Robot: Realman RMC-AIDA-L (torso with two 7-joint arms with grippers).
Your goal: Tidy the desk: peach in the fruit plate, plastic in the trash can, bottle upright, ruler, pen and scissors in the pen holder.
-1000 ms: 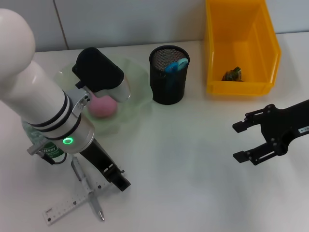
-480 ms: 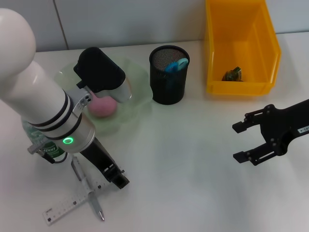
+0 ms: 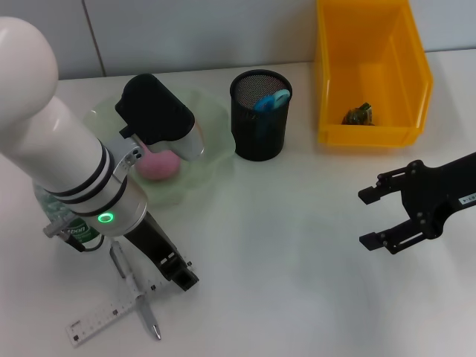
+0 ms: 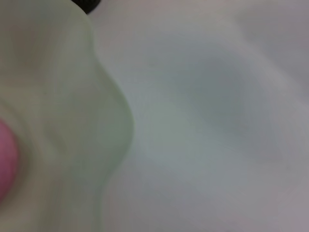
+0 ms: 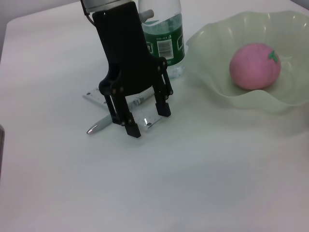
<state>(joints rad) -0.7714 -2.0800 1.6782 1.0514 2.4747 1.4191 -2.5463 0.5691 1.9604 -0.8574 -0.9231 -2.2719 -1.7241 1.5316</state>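
My left gripper (image 3: 177, 277) is open and low over the desk (image 3: 282, 245), its fingers straddling the end of the ruler (image 3: 100, 321), the pen (image 3: 145, 312) off to the side. The right wrist view shows that gripper (image 5: 148, 121) above the ruler (image 5: 95, 97). Behind it the bottle (image 5: 163, 38) stands upright, mostly hidden by my arm in the head view (image 3: 74, 230). The peach (image 3: 160, 165) lies in the fruit plate (image 3: 212, 149). The scissors (image 3: 271, 99) stand in the pen holder (image 3: 259, 123). The plastic (image 3: 358, 114) lies in the trash can (image 3: 372, 67). My right gripper (image 3: 375, 218) hovers open at the right.
The left wrist view shows only the blurred rim of the fruit plate (image 4: 72, 121), a bit of the peach (image 4: 5, 159) and bare desk. White desk lies between the two grippers. A wall runs along the back edge.
My left gripper has begun to close. The right arm and all the objects are where they were.
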